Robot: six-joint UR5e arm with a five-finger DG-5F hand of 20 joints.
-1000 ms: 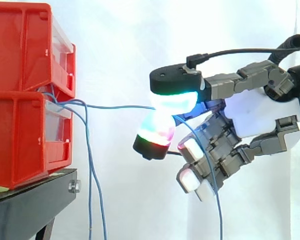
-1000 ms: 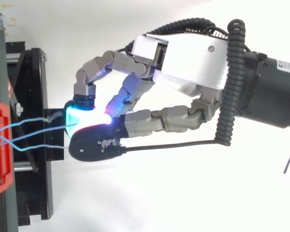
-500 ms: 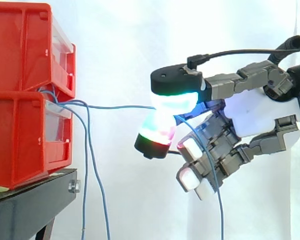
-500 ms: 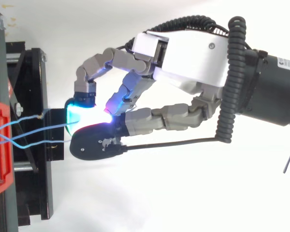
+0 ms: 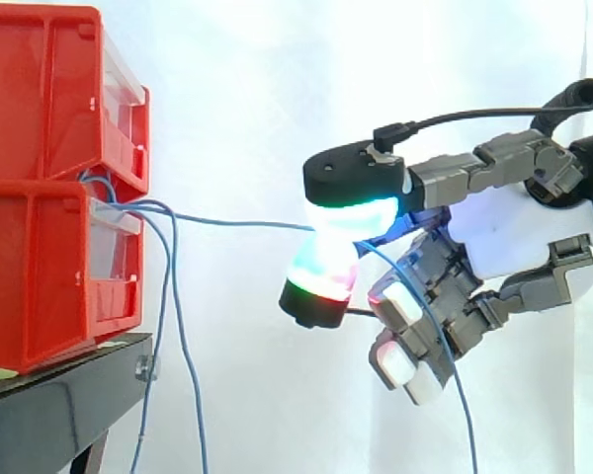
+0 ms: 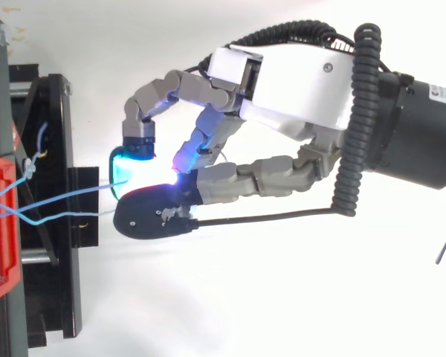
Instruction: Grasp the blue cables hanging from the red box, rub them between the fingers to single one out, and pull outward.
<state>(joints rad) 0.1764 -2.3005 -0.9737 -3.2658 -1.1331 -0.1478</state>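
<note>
Level side view and overhead top view closely share hand (image 5: pixel 504 232) and bins (image 5: pixel 40 197).

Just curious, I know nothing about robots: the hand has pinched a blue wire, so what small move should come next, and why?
Probably a short pull away from the red bins. The hand pinches one blue cable between its glowing pads, stretched nearly level from the bins, while the other cables hang loose below.
</note>
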